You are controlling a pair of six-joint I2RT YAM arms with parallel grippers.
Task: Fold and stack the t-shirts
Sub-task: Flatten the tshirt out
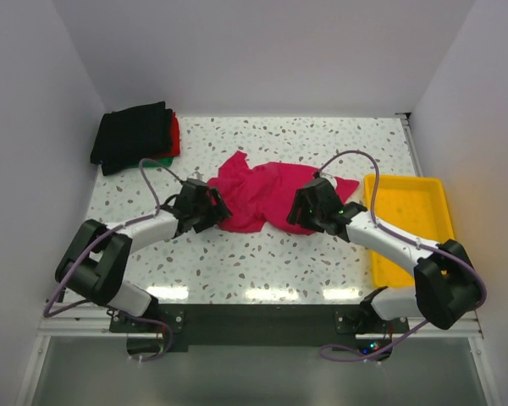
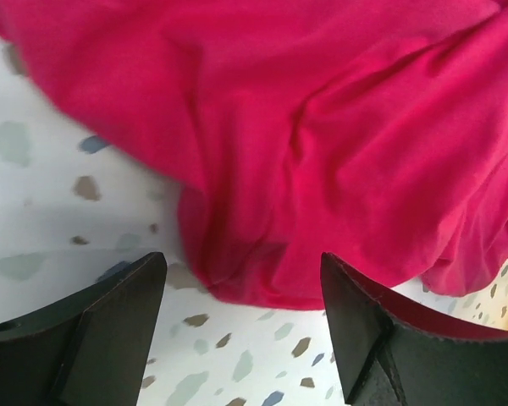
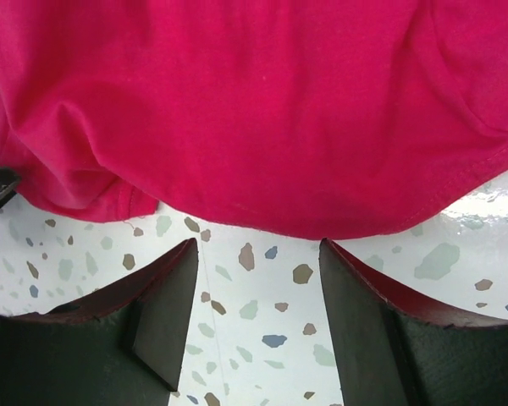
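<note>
Crumpled magenta-pink cloth t-shirt (image 1: 267, 196) at frame centre on speckled surface (image 1: 237, 262). Left fingers (image 2: 110, 313) apart at near hem; right fingers (image 3: 152, 304) apart, empty. Advice: pinch single layer at hem (not bunched folds), then spread flat.

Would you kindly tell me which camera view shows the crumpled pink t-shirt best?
The top external view shows the whole pink t-shirt, crumpled. Each wrist view shows only a close-up stretch of its edge.

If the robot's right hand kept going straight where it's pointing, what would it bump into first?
Probably the pink shirt: its hem lies just ahead of the open right gripper, with a little bare table between them. Depth is hard to judge.
</note>
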